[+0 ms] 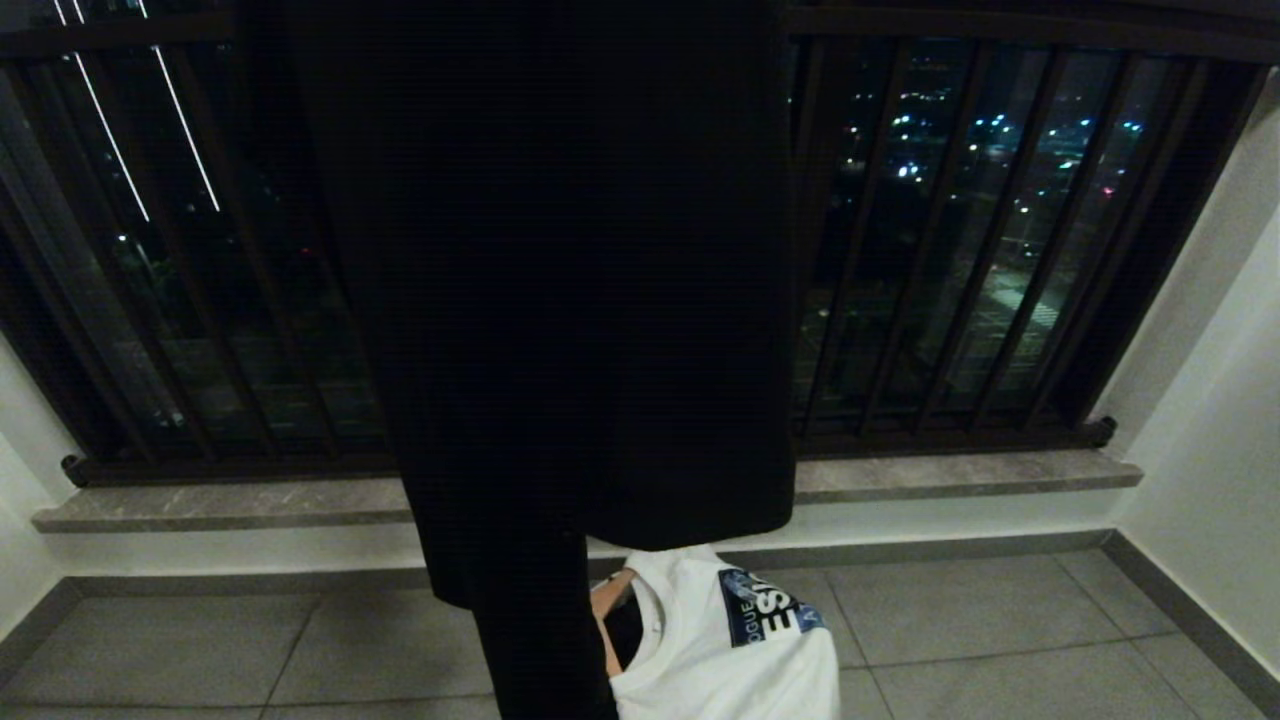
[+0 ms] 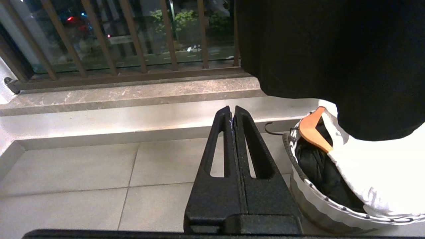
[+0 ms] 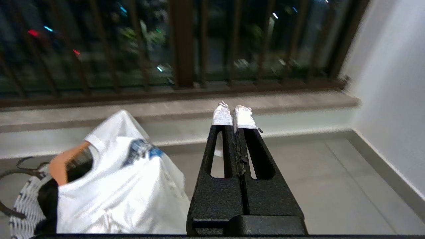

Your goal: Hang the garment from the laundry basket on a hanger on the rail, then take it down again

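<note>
white garment draped over laundry basket

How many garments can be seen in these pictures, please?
3: a large black garment hanging before the window, a white printed T-shirt on an orange hanger over the laundry basket, and dark clothing inside it. More may lie hidden beneath.

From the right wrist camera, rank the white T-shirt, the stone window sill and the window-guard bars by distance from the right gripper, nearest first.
Right gripper, shut, empty.
1. White T-shirt, draped over the laundry basket on the floor beside it.
2. Stone window sill, ahead, above the floor.
3. Window-guard bars, behind the sill.
</note>
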Motion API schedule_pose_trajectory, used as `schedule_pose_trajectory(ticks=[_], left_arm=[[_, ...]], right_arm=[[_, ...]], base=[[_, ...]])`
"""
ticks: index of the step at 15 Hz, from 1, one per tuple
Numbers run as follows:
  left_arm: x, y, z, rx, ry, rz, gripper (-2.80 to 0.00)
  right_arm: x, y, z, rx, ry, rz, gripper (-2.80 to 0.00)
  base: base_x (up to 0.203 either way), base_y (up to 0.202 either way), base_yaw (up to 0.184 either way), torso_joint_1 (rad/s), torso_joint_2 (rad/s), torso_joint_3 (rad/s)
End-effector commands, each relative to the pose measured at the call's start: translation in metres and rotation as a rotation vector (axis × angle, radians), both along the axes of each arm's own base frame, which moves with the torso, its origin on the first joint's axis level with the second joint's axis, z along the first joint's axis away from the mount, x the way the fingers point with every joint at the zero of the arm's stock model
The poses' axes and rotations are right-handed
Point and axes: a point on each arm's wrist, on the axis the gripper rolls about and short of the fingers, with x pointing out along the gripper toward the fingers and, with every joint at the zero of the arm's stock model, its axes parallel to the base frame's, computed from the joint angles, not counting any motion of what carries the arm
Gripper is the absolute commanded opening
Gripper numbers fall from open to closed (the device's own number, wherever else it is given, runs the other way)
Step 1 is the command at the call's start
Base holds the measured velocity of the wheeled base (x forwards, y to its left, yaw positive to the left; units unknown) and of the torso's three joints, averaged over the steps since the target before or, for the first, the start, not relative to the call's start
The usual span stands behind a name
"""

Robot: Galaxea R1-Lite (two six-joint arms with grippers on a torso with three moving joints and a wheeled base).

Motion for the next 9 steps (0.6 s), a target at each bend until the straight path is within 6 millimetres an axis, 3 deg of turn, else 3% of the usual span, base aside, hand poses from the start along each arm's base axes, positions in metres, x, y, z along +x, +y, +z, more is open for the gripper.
schedule_pose_trajectory(ticks=[1,4,9], left_arm=[[0.000,0.000,0.000,0.000,0.000,0.000,-2.80],[0.000,0.000,-0.001,0.000,0.002,0.000,-2.80],[0.000,0.000,-0.001,0.000,0.002,0.000,-2.80]], right_arm=[[0.014,0.001,-0.023,-0.004,-0.043,0.026,-2.80],[0.021,0.001,-0.041,-0.053,0.005,0.044,-2.80],[0.021,0.002,-0.049,-0.016,0.085,0.075,-2.80]], base=[[0.000,0.000,0.000,0.000,0.00,0.000],[0.000,0.000,0.000,0.000,0.00,0.000],[0.000,0.000,0.000,0.000,0.00,0.000]])
